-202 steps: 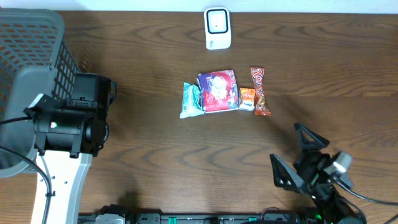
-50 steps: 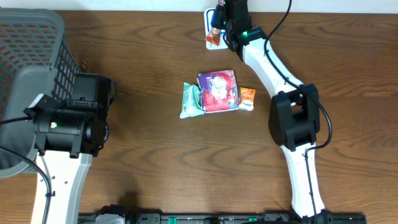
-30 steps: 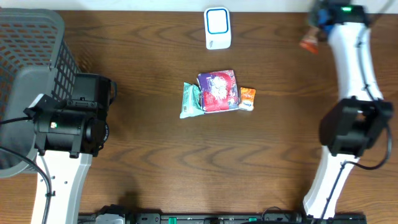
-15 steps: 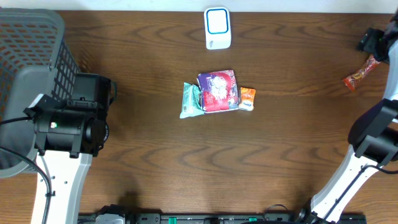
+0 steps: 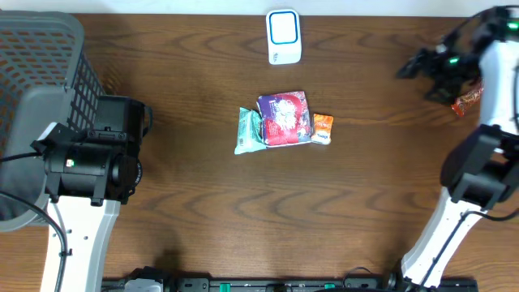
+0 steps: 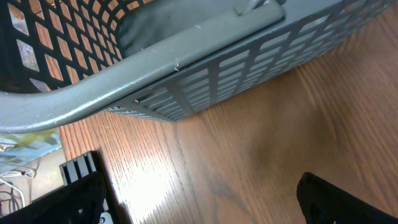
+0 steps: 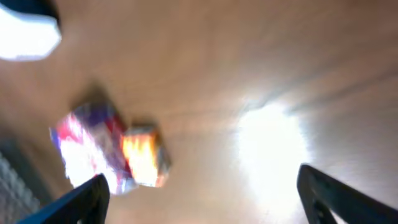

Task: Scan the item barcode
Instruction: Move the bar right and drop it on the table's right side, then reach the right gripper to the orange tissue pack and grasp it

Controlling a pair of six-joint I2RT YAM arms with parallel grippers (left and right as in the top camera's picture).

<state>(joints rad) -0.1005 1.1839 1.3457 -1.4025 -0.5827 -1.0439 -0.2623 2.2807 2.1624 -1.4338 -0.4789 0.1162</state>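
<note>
The white barcode scanner (image 5: 284, 36) stands at the back middle of the table. A red-orange candy wrapper (image 5: 468, 101) lies on the wood at the far right. My right gripper (image 5: 423, 79) hovers just left of it, open and empty. The blurred right wrist view shows that gripper (image 7: 205, 199) wide open over bare wood, with the purple packet (image 7: 87, 146), the orange packet (image 7: 143, 155) and the scanner (image 7: 28, 31) beyond. At mid-table the purple packet (image 5: 284, 118), a teal packet (image 5: 249, 130) and the orange packet (image 5: 323, 128) lie together. My left gripper (image 6: 202, 205) is open, holding nothing.
A grey mesh basket (image 5: 40, 49) fills the back left corner, and its rim (image 6: 186, 68) looms right in front of the left wrist camera. The left arm (image 5: 89, 162) rests beside the basket.
The right gripper carried the candy wrapper from the scanner to the far right, opened and let it go. The wrapper now lies on the table, and the gripper has swung back left.
</note>
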